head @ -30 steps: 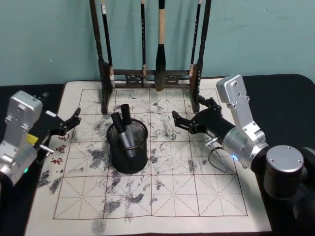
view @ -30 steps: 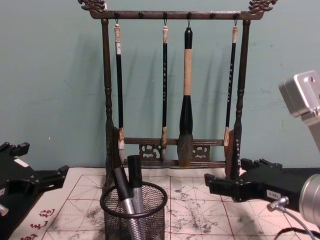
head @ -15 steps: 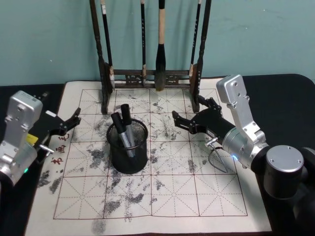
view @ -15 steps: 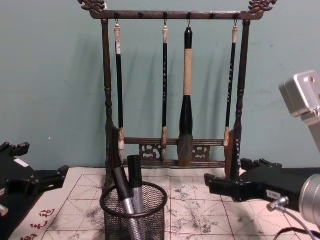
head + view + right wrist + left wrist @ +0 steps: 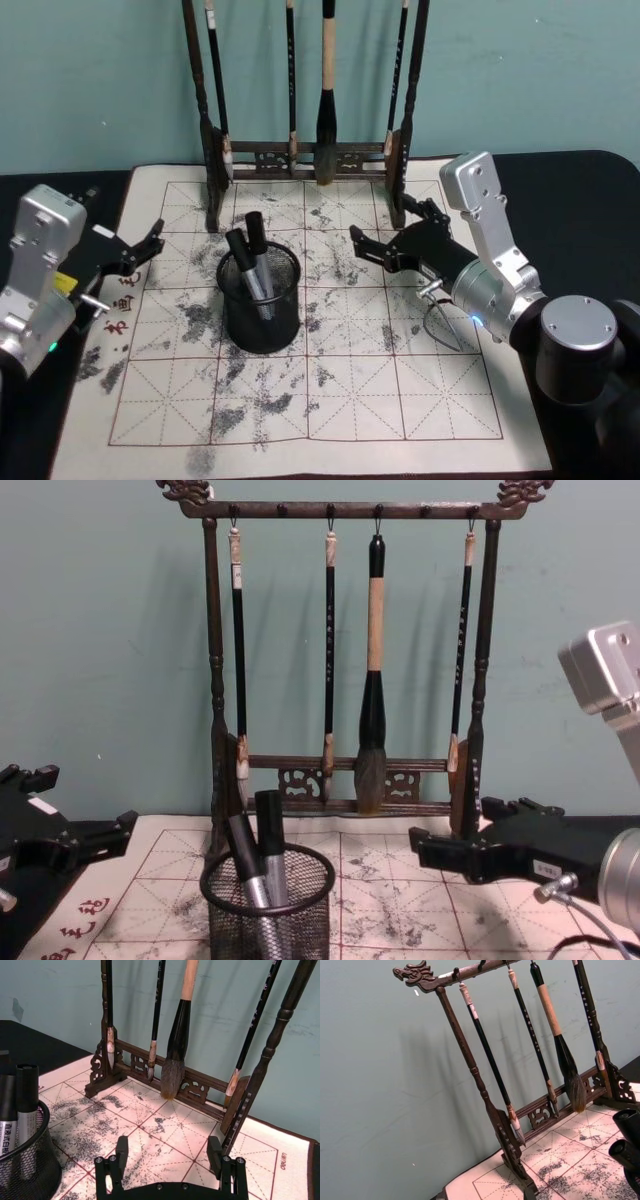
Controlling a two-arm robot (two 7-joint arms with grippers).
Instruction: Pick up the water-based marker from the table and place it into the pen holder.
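Count: two water-based markers (image 5: 252,262) with black caps and silver barrels, both standing tilted inside the short black wire-mesh pen holder (image 5: 260,302), caps leaning toward the robot's left and poking above the thick round rim. In the chest view the markers (image 5: 258,865) rise out of the holder (image 5: 267,908) side by side. One holder. One tall dark wooden brush rack (image 5: 308,150) with four calligraphy brushes (image 5: 373,670) hanging from its top bar, the third from the left much thicker than the rest. One cream grid-printed calligraphy mat (image 5: 350,380) with grey ink smudges, laid on a black table (image 5: 580,190).

Room: holder sits left of mat centre, well short of the rack base. Nearest grid row of the mat is free of objects; open grid also between holder and right gripper. Mat edges stop short of the table edge on both sides.

Right gripper (image 5: 390,232) hovers over the mat right of the holder, just by the rack's right foot, arm reaching in from the near-right corner; fingers spread wide, nothing between them. Right wrist view confirms both fingers (image 5: 120,1152) apart.

Left gripper (image 5: 140,250) sits at the mat's left edge, pointing toward the holder, fingers apart, holding nothing.
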